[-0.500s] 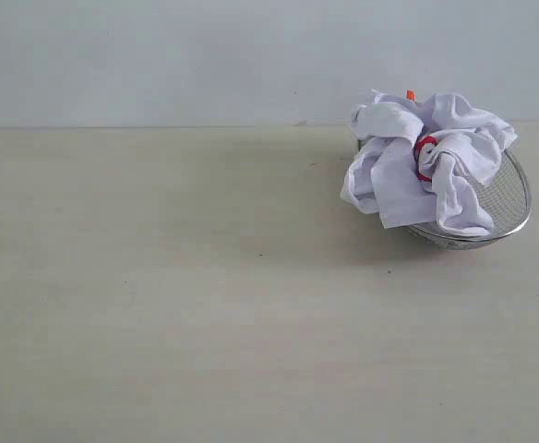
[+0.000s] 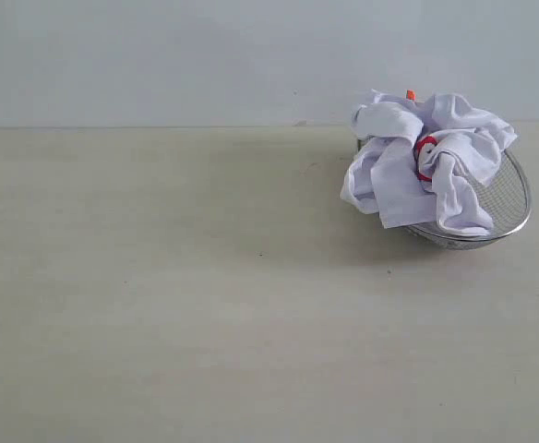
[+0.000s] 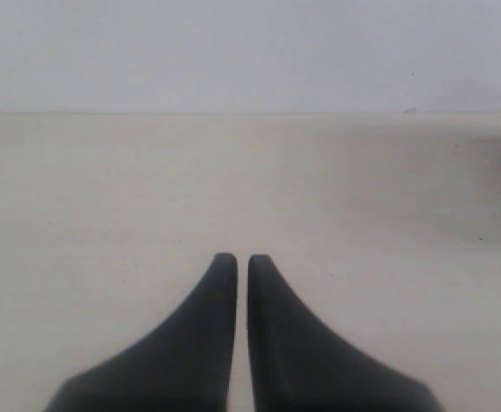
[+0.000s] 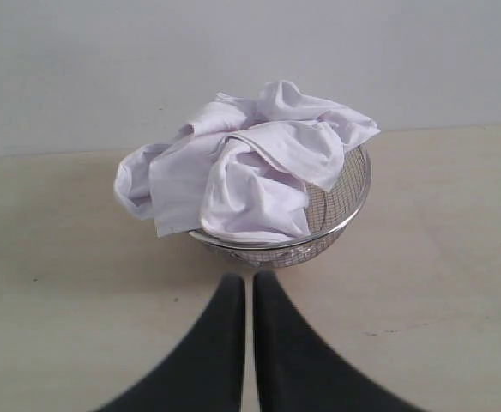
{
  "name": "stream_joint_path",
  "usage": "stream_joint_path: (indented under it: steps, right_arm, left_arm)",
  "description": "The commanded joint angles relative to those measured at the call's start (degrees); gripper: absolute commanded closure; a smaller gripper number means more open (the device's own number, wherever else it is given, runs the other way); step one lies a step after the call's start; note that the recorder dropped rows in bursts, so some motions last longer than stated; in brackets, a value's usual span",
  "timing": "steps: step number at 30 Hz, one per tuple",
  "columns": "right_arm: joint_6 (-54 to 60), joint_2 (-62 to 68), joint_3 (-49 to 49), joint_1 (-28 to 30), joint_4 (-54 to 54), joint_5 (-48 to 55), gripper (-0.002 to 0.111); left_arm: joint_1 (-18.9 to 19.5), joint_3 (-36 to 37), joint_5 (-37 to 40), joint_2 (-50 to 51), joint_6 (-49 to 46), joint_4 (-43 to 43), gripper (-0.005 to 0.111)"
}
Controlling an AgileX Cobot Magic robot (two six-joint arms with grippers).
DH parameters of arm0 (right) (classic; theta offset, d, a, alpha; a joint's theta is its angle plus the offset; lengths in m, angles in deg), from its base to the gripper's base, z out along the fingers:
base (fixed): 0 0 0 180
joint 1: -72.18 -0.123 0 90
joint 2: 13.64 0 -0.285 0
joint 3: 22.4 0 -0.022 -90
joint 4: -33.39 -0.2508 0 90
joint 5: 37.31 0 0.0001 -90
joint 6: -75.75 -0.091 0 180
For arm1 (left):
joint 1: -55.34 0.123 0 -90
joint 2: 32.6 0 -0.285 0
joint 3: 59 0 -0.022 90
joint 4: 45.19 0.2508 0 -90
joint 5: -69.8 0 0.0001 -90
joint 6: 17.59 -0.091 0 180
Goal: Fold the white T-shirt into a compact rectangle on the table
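Observation:
The white T-shirt lies crumpled in a heap at the right rear of the table, spilling over one side of a wire basket; a patch of red lettering and a small orange tag show. In the right wrist view the white T-shirt sits well ahead of my right gripper, which is shut with nothing in it and short of the basket. My left gripper is also shut and empty over the bare table, far from the shirt. Neither arm shows in the exterior view.
A round silver wire-mesh basket holds the shirt; the wire-mesh basket has its rim well ahead of my right fingertips. A pale wall stands behind the table's far edge.

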Motion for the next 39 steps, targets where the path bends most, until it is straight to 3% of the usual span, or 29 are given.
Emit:
stream_joint_path:
  steps: [1,13,22,26,30,39]
  right_arm:
    - [0.3,-0.3,-0.06,0.21,-0.12,-0.48,0.107]
    - [0.25,-0.3,-0.06,0.21,-0.12,-1.86,0.107]
    - [-11.65,-0.3,-0.06,0.0,-10.68,-32.67,0.107]
    - [-11.22,0.24,-8.24,0.0,-5.82,-21.05,0.107]
    - [-10.69,6.45,-15.34,0.0,-5.42,-18.82,0.107]
    - [-9.5,37.44,-39.19,0.0,-5.03,-1.37,0.107]
  left_arm:
    - [0.21,-0.02,0.02,-0.18,0.64,0.14,0.102]
    - [0.21,-0.02,0.02,-0.18,0.64,0.14,0.102]
    - [0.21,-0.02,0.02,-0.18,0.64,0.14,0.102]
    - [0.21,-0.02,0.02,-0.18,0.64,0.14,0.102]
    - [0.21,-0.02,0.02,-0.18,0.64,0.14,0.102]
    - [0.21,-0.02,0.02,-0.18,0.64,0.14,0.102]
